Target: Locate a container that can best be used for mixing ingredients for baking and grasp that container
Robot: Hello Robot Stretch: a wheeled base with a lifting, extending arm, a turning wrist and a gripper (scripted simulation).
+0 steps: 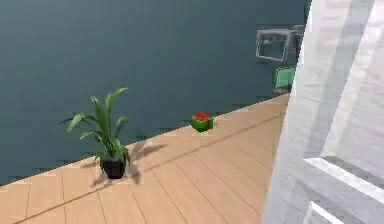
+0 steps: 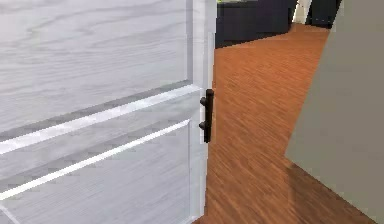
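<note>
In the forward view a small round red and green thing (image 1: 203, 121) lies on the wooden floor against the dark teal wall (image 1: 150, 50). Its shape is too small to name for sure. A white panelled door (image 1: 335, 130) stands close at the forward view's right. The same white door (image 2: 100, 110) takes up the arm side view's left, with a dark handle near its edge.
A potted green plant (image 1: 105, 135) stands on the floor at the forward view's left. Framed pictures (image 1: 275, 45) hang on the teal wall. Past the door, the arm side view has reddish wood floor (image 2: 260, 110), dark furniture (image 2: 255, 18) at the back and a grey wall (image 2: 345, 110) at right.
</note>
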